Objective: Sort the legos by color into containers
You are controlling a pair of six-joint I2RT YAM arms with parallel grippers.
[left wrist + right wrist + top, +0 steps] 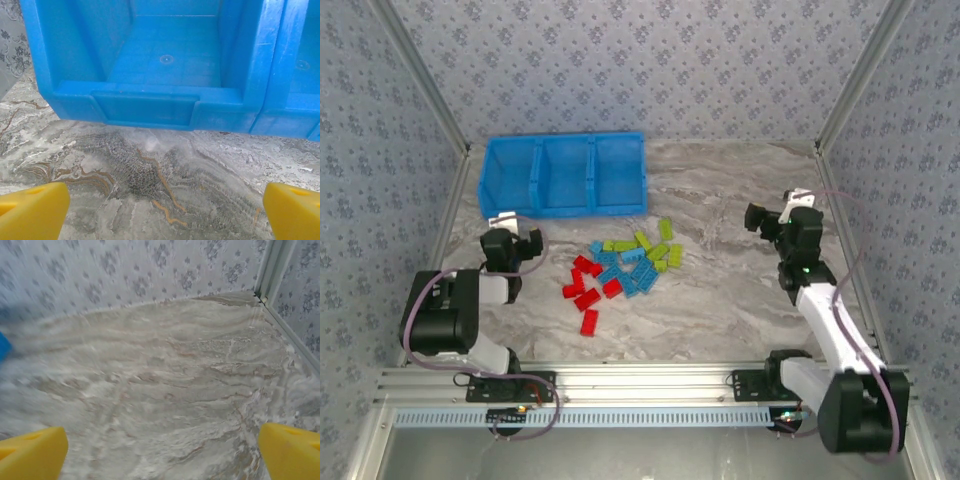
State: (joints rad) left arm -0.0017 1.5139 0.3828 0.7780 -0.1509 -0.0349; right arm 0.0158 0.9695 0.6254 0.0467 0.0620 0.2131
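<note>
The legos (620,265) lie in a loose pile on the marble table: red ones (586,288) to the left, light blue ones (626,270) in the middle, yellow-green ones (656,248) to the right. The containers (563,175), three joined blue bins, stand at the back left. My left gripper (512,230) is open just in front of the leftmost bin (165,65), left of the pile. Its yellow fingertips (30,212) stand wide apart over bare table. My right gripper (758,217) is open at the right side, well right of the pile, yellow fingertips (30,455) spread with nothing between them.
Patterned walls with metal corner posts (850,80) close the table on three sides. A sliver of the blue bins (2,346) is at the left edge of the right wrist view. Bare marble (720,290) lies between the pile and the right arm.
</note>
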